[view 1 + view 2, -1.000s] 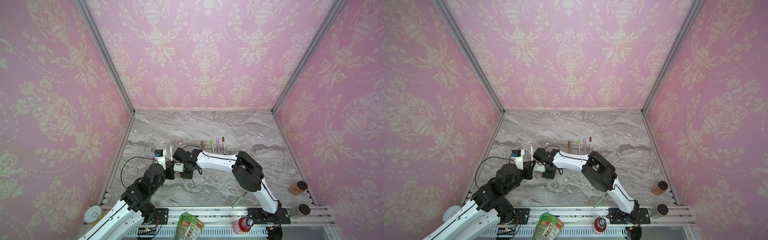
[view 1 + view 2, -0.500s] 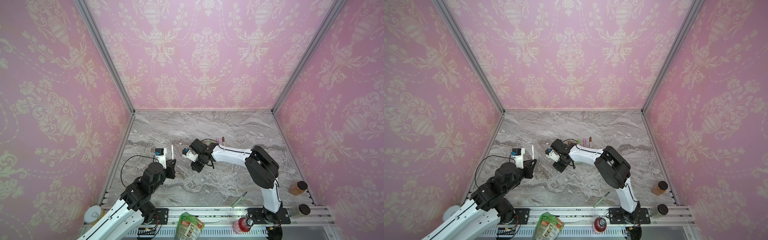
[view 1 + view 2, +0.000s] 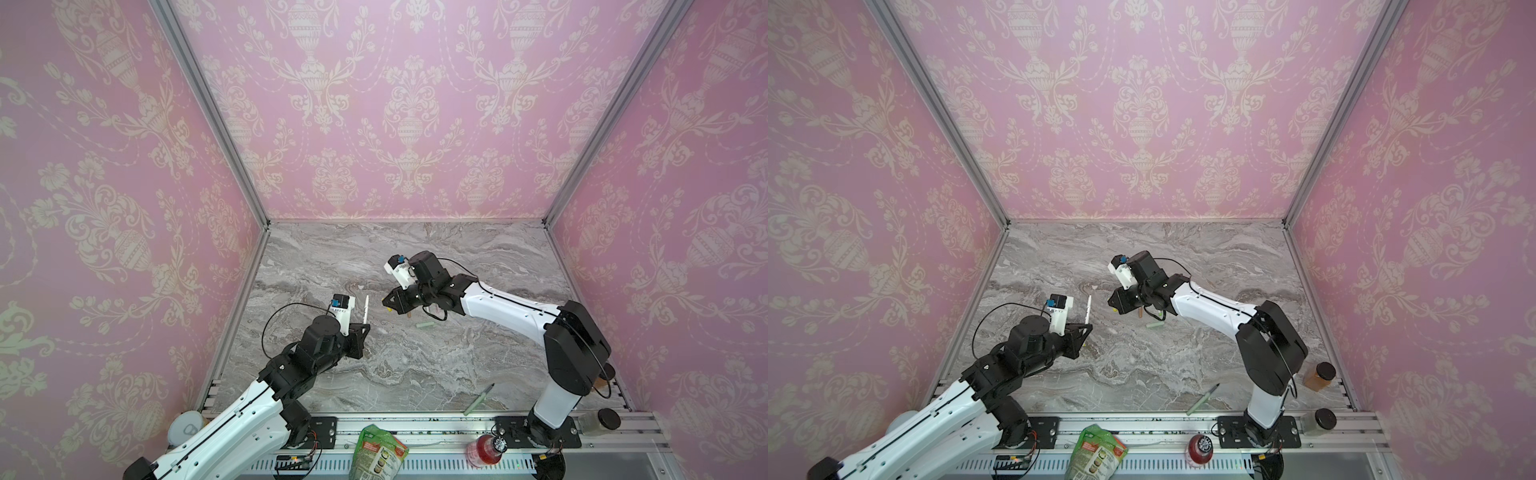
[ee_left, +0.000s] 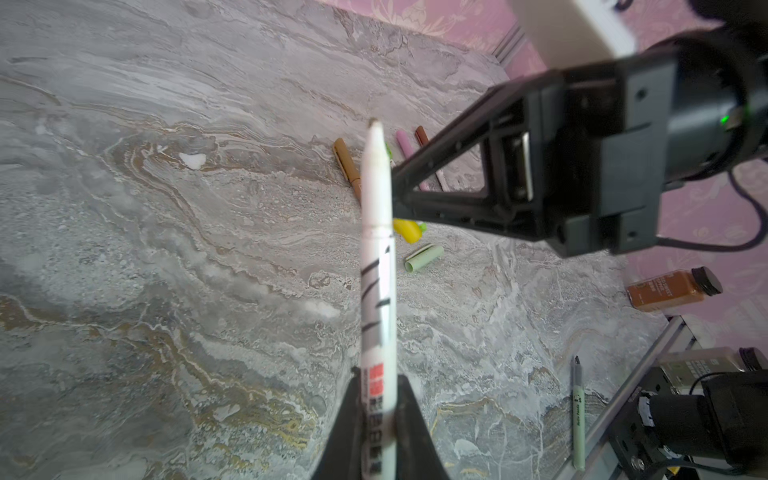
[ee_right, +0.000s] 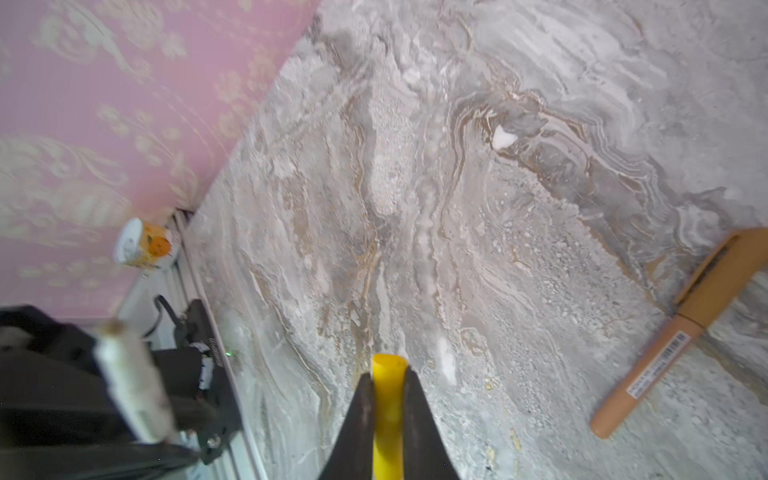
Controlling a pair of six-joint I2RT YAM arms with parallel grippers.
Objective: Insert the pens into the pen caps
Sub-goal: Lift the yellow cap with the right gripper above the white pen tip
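Pale green pen (image 3: 478, 399): is laid flat on the worktop (image 3: 374, 374) just beside the front rail, with its dark tip uncovered. It is well apart from both arms and is judged to be left for a later turn.
Left pincer (image 4: 376, 384): is closed on the white pen (image 4: 376, 270) near its printed rear end, so that the long front part is left free to be slid into a cap.
White pen: is raised off the worktop and tilted upward. A white barrel with black marks and a red block of print is seen, tapering to a small dark tip aimed toward the right pincer (image 5: 388, 376).
Pale green cap (image 4: 424, 257): is left on its side on the worktop near the right pincer, untouched, its open end visible. It is presumably meant for the pale green pen.
Right pincer: is closed on the yellow cap (image 5: 388, 399), whose mouth is left sticking out past the fingertips so that a tip can be received.
Yellow cap: a short, stubby, bright tube is held in the air, facing the white pen. The two are near but apart and not yet joined.
Far row: the tan pen (image 5: 665, 345) is laid capped on the worktop. The pink pen (image 4: 405, 143) and brown pen (image 4: 422, 134) are lined up beside it, partly hidden, and are judged to be set aside as finished.
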